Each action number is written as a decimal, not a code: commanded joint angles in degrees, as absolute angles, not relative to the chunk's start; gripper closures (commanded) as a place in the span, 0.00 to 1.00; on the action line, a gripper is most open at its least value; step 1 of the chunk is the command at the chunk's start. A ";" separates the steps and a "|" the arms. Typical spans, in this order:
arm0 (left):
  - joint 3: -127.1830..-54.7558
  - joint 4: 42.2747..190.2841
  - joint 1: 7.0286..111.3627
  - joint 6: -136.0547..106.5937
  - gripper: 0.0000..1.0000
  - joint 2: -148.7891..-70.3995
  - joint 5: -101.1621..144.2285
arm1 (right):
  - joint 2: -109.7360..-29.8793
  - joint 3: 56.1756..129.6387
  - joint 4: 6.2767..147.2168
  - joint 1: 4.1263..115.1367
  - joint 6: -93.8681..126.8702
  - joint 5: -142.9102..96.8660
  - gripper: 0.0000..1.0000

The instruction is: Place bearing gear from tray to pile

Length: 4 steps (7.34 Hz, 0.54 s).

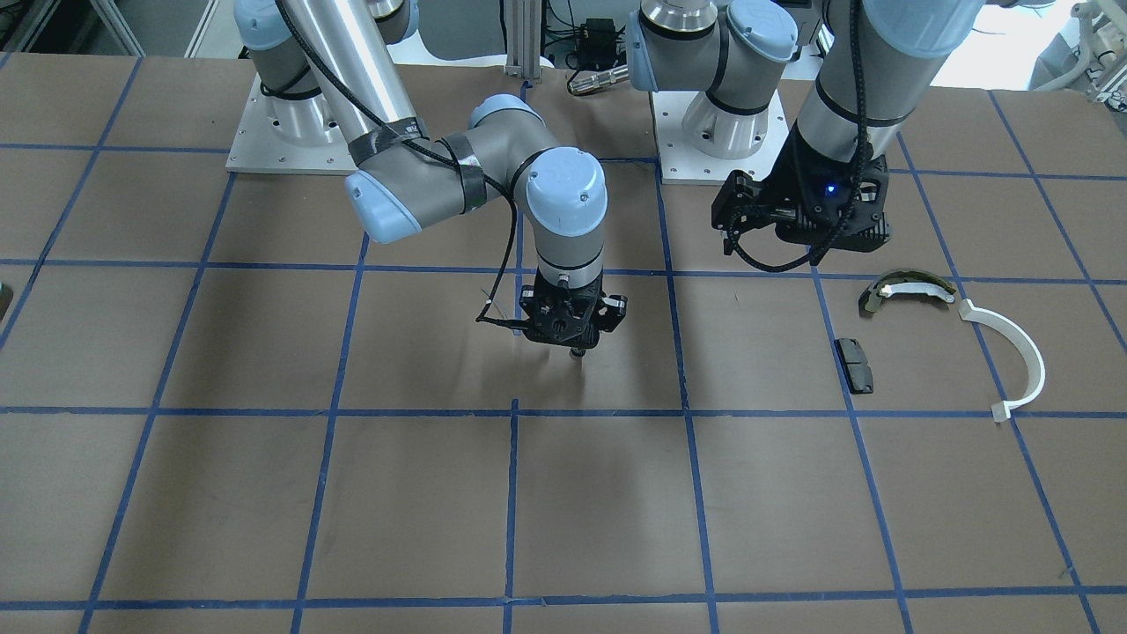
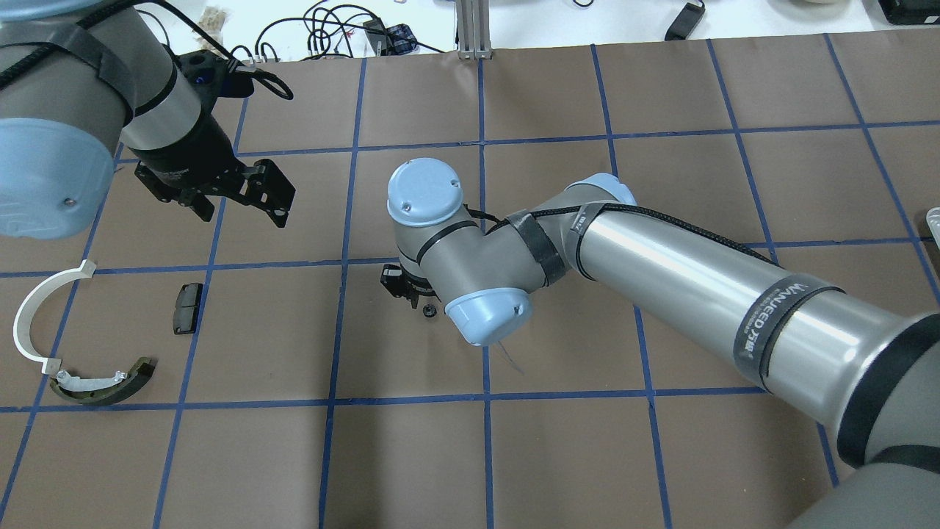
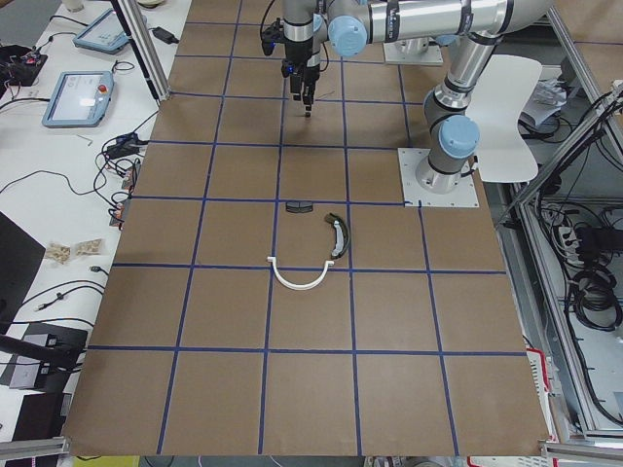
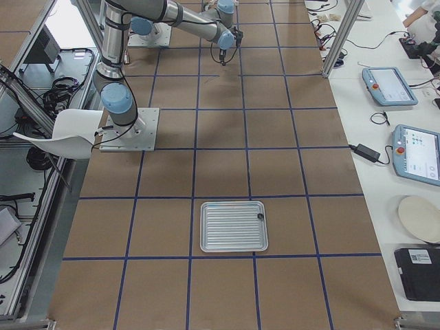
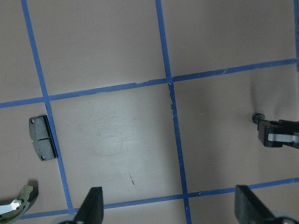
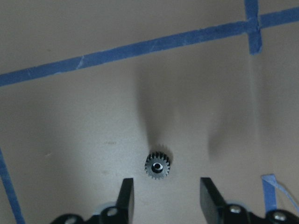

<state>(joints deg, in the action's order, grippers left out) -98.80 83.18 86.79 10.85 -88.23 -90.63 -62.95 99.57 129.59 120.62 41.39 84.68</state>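
Note:
A small dark toothed bearing gear (image 6: 157, 165) lies flat on the brown table, also seen in the front view (image 1: 577, 353) and the overhead view (image 2: 429, 311). My right gripper (image 6: 166, 196) hangs just above it, open, with its fingers apart on either side and not touching it. The pile lies at my left: a white plastic arc (image 2: 33, 316), an olive curved piece with a white strip (image 2: 103, 382) and a black pad (image 2: 189, 307). My left gripper (image 5: 170, 210) is open and empty, raised above the table beyond the pile. The tray (image 4: 227, 230) lies far off at my right.
Blue tape lines (image 1: 513, 493) divide the brown table into squares. A small dark part (image 4: 260, 217) lies in the tray's corner. Both arm bases (image 1: 290, 132) stand at the robot's side of the table. Tablets and cables lie on the white side bench (image 4: 412, 144).

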 commanded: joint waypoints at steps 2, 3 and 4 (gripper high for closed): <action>-98.96 82.88 87.10 11.86 0.00 -88.85 -90.62 | -66.16 98.18 130.00 113.86 27.51 85.61 0.00; -99.14 82.27 87.19 11.52 0.00 -89.29 -90.70 | -67.83 98.61 129.47 108.60 19.42 85.61 0.00; -100.45 78.79 87.54 9.51 0.00 -90.17 -90.62 | -68.90 98.53 127.98 102.54 13.86 85.69 0.00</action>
<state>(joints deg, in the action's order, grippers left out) -99.35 81.67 87.19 11.13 -89.28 -90.66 -67.18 98.56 129.38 109.77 22.43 85.59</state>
